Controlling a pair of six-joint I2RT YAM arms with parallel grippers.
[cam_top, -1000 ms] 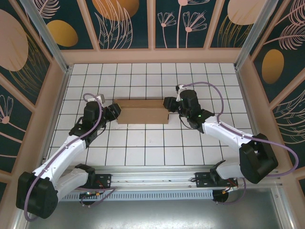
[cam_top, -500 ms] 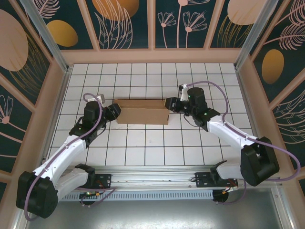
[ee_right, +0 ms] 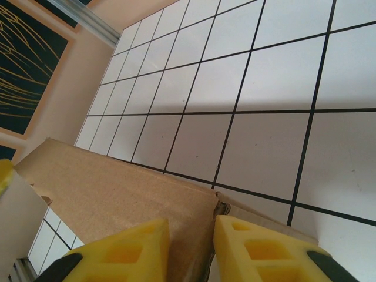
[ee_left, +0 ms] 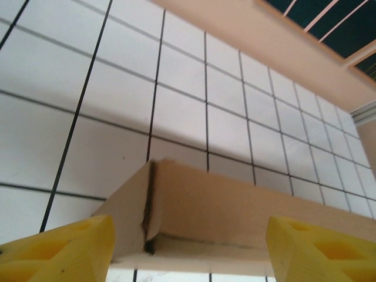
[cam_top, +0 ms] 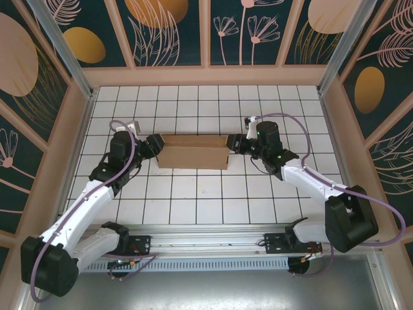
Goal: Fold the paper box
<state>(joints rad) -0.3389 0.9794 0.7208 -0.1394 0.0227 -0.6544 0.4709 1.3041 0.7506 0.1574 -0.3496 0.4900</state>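
- While the box [cam_top: 193, 154] lies mid-counter [cam_top: 193, 206] looking like a shallow, closed shape, most of the folding seems done.
- Left end effector [ee_left: 188, 252]: fingers apart, straddling the box's left end, gripping nothing.
- Right end effector [ee_right: 191, 247]: fingers pinched on the right end wall.
- What's left, I'd judge, is seating the end corners.

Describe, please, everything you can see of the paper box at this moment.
The paper box is plain brown, matte cardboard, folded into a low, long rectangular shape. It lies flat on the white tiled table, its length running left to right between the two arms. Its left end shows a creased corner seam with a dark gap. The right gripper pinches a wall at the right end. The left gripper straddles the left corner with jaws open, not gripping.
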